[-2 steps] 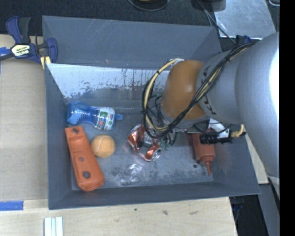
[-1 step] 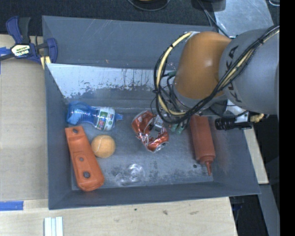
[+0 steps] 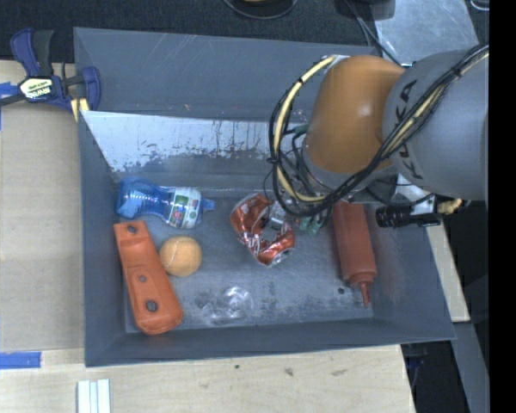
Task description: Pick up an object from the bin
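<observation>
Orange cover (image 3: 353, 114): sat highest and closest to the lens, as part of the arm stretching in from the right; with its looped cables (image 3: 281, 140) it hid most of the wrist beneath.
Tool (image 3: 284, 222): was low in the bin (image 3: 198, 144), just under the cover's lower left edge, at the upper right side of the crumpled red wrapper (image 3: 260, 231).
Tool state: whether it was released or clenched could not be told, since the cover and cables masked it, and nothing could be seen held in it.
Contact: tool and wrapper looked to be touching or nearly so; which could not be settled.
Likely target: the wrapper, judged by the tool's place over it; it lay on the floor near the bin's middle, with bare floor around it.
Dark red squeeze bottle (image 3: 353, 246): lay flat just right of the wrapper, nozzle toward the front wall, beside the tool but not under it.
Blue bottle (image 3: 162, 203): lay on its side toward the back left, well apart from the tool.
Orange ball (image 3: 181, 255): rested against the orange block (image 3: 144, 276), which lay along the left wall.
Clear scrap (image 3: 228, 302): lay near the front wall, alone.
Why the pose fits: a tool lowered over a lone wrapper has room for a clean pick.
</observation>
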Robot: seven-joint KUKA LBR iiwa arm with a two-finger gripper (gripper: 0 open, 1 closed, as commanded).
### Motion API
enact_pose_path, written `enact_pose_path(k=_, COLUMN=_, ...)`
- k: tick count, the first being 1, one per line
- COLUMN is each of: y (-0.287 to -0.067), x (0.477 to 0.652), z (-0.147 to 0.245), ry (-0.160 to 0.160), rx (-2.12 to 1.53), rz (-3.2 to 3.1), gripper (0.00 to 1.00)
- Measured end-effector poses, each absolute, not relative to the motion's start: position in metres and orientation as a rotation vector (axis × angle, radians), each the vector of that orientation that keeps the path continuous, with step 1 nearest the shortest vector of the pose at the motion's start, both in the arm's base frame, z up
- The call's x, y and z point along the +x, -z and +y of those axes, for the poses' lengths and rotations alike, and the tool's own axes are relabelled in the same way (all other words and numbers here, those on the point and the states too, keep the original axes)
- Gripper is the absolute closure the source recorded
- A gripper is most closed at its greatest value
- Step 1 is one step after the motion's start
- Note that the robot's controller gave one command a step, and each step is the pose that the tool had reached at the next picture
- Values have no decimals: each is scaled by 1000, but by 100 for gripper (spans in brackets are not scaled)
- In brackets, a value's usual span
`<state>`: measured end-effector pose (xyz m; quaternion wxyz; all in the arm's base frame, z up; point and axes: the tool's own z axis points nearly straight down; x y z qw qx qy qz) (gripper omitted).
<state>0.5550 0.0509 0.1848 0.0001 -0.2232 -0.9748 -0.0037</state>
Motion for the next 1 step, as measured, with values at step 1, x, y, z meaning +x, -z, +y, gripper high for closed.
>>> enact_pose_path(k=1, y=-245, x=560, z=48, ry=15, rx=-724, rz=-3065, gripper=100)
